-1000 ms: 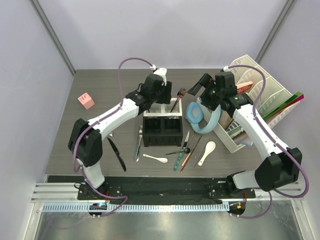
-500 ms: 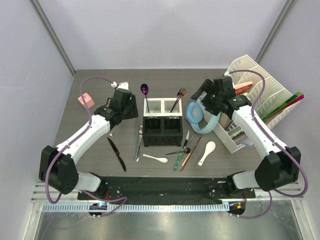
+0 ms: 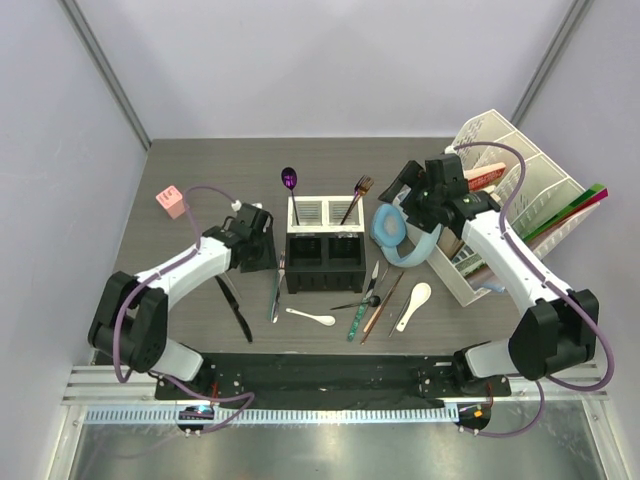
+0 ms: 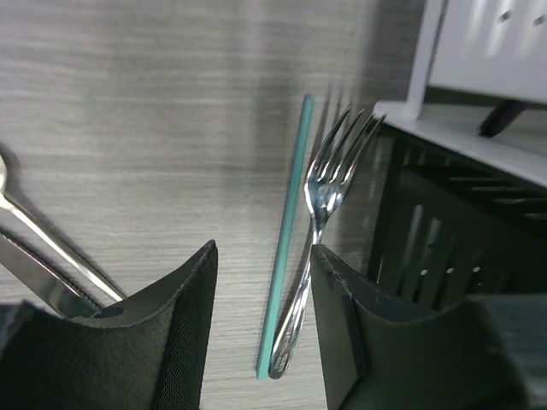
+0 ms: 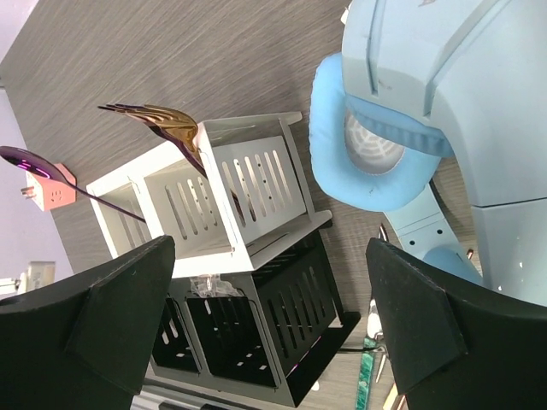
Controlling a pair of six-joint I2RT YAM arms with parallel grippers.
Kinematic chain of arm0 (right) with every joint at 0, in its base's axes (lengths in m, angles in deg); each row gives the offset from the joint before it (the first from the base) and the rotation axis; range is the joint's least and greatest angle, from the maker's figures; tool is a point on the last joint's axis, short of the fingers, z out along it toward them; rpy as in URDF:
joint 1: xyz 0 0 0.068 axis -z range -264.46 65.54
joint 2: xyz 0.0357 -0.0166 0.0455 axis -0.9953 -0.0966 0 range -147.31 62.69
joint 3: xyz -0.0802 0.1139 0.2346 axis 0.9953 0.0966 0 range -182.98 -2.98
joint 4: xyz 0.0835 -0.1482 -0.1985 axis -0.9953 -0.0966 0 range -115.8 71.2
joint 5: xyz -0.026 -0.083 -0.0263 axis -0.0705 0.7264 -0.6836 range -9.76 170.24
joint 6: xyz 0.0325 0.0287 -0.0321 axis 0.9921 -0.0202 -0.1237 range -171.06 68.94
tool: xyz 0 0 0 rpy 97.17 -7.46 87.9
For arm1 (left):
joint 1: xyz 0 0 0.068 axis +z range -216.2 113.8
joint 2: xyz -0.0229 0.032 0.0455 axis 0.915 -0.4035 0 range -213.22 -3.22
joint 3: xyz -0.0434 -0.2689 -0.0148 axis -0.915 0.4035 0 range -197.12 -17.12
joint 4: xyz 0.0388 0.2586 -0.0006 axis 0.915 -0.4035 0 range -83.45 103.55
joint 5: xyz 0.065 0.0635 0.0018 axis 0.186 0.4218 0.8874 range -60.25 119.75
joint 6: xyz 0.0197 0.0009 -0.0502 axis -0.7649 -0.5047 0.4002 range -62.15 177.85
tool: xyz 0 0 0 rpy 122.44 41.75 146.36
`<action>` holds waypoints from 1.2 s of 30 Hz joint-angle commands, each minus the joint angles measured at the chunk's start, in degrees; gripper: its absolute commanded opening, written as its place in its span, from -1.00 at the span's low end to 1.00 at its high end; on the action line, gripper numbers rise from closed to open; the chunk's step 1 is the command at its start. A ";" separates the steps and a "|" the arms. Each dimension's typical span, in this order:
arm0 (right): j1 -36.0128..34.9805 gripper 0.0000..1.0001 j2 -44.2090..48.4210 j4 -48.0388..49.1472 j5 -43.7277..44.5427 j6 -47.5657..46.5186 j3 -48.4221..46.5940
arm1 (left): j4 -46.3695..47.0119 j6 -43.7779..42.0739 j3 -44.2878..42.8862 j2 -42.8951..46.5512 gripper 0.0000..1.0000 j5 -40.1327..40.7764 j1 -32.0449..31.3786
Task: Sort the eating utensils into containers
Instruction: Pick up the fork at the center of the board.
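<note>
The black caddy [image 3: 325,258] with white-rimmed back compartments stands mid-table. A purple spoon [image 3: 289,180] and a copper fork [image 3: 360,187] stand in its back compartments. My left gripper [image 3: 262,252] is open, low at the caddy's left side. In the left wrist view its jaws [image 4: 261,286] straddle the handle of a silver fork [image 4: 323,201] lying beside a teal stick [image 4: 291,213]. My right gripper [image 3: 412,185] is open and empty, above the caddy's right [image 5: 269,256]. A black knife [image 3: 233,305], white soup spoons [image 3: 312,317] [image 3: 413,305], a green-patterned piece [image 3: 358,318] and chopsticks [image 3: 385,300] lie in front.
Light blue headphones [image 3: 400,235] lie right of the caddy, under my right arm. A big white slotted rack [image 3: 510,200] stands at the right. A pink block [image 3: 172,202] sits at the far left. More silver cutlery [image 4: 34,239] lies left of my left gripper.
My left gripper left the purple spoon standing in the caddy's back left compartment, drew back left and came down over the silver fork. The right arm barely moved.
</note>
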 commanded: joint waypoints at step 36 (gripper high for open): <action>1.88 1.00 -3.02 4.00 -2.20 -0.39 -2.81 | -9.43 0.27 -6.33 -16.43 -0.27 6.55 4.72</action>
